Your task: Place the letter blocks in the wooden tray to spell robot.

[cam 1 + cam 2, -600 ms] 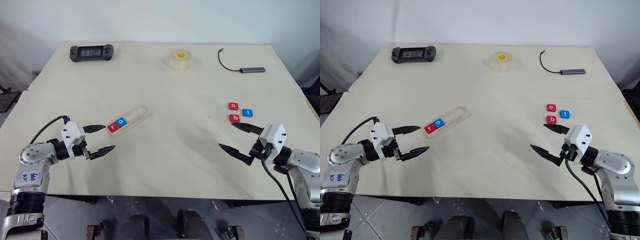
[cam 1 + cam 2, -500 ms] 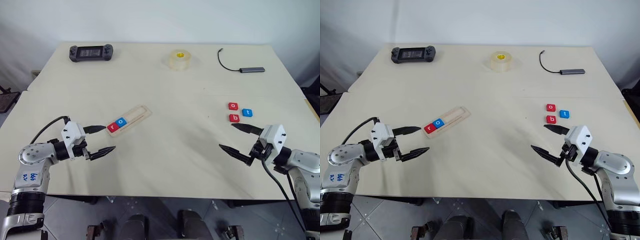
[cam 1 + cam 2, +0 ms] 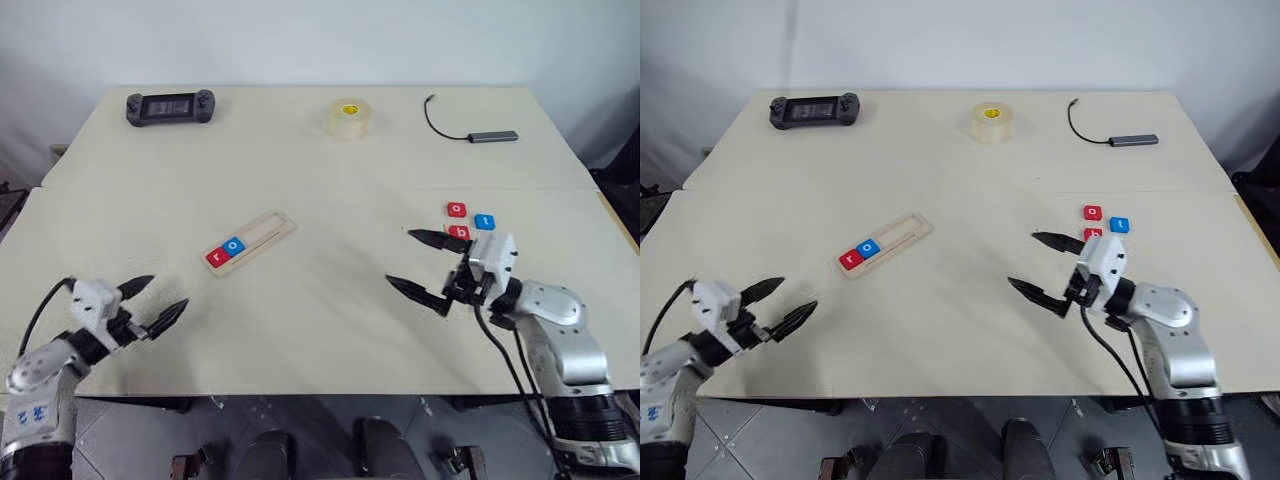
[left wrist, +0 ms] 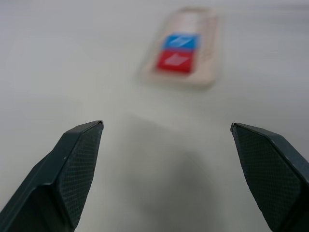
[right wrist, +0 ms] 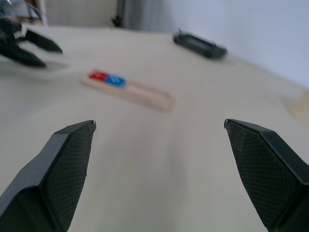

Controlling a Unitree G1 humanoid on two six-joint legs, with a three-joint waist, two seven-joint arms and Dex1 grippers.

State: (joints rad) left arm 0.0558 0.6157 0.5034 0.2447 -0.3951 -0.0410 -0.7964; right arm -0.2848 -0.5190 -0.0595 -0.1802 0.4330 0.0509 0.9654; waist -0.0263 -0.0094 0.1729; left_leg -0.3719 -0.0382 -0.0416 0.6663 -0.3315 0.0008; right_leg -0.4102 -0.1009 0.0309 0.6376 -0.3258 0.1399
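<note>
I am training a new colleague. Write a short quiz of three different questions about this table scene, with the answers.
1. True or false: the tray already holds two tiles.
2. Multiple choice: the three loose tiles lie nearest to which thing? A) the tape roll B) the right hand C) the game controller
3. Fill in: the tile at the tray's near end, the red tile, bears the letter ___.

Key
1. True: a red one and a blue tile sit in it.
2. B. The right hand is open beside them, holding nothing.
3. r
</note>
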